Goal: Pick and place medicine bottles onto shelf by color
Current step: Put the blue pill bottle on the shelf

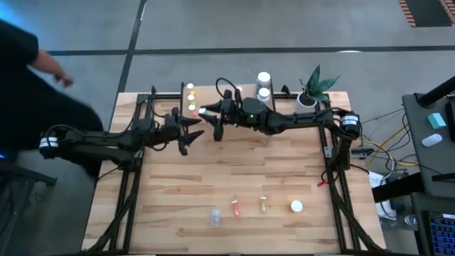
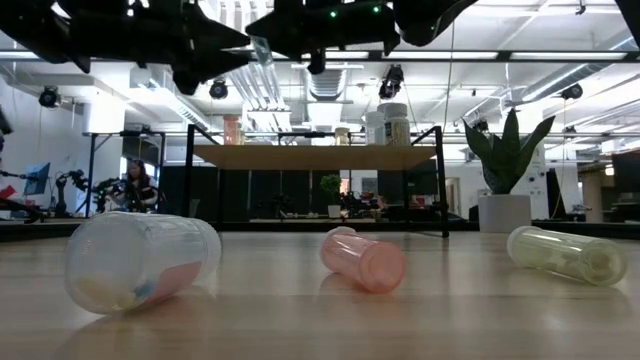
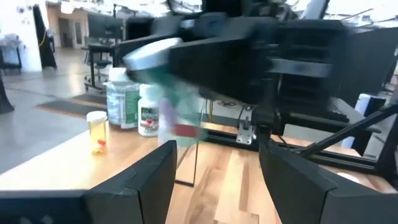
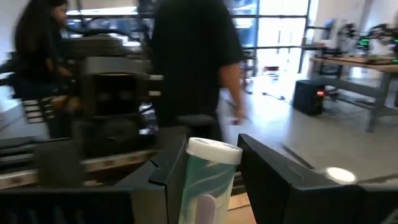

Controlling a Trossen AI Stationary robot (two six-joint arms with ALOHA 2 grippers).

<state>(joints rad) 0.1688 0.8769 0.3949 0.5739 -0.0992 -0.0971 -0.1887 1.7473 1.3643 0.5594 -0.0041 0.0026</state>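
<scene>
Translucent cylindrical vial (image 4: 208,180) (white-capped), wood shelf (image 2: 315,156)

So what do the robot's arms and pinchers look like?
Both arms are dark, nearly black, built from jointed sections. The right arm shows small green lights and a white-ringed shoulder joint. The left gripper and right gripper each end in two dark, flat, wedge-shaped fingers.

Room: open workshop hall with a grey concrete floor (image 1: 234,28) crossed by dark lines, and an exposed ceiling carrying ducts and bright strip lights (image 2: 560,75). Far side: tall bright windows (image 4: 280,37), workbenches (image 4: 364,65) loaded with equipment, and a dark side stand (image 1: 430,121) beside the light plank desk (image 1: 213,178). Persons present: one in dark clothing (image 1: 28,99) at the desk's edge, another seated in the distance (image 2: 135,185).
</scene>
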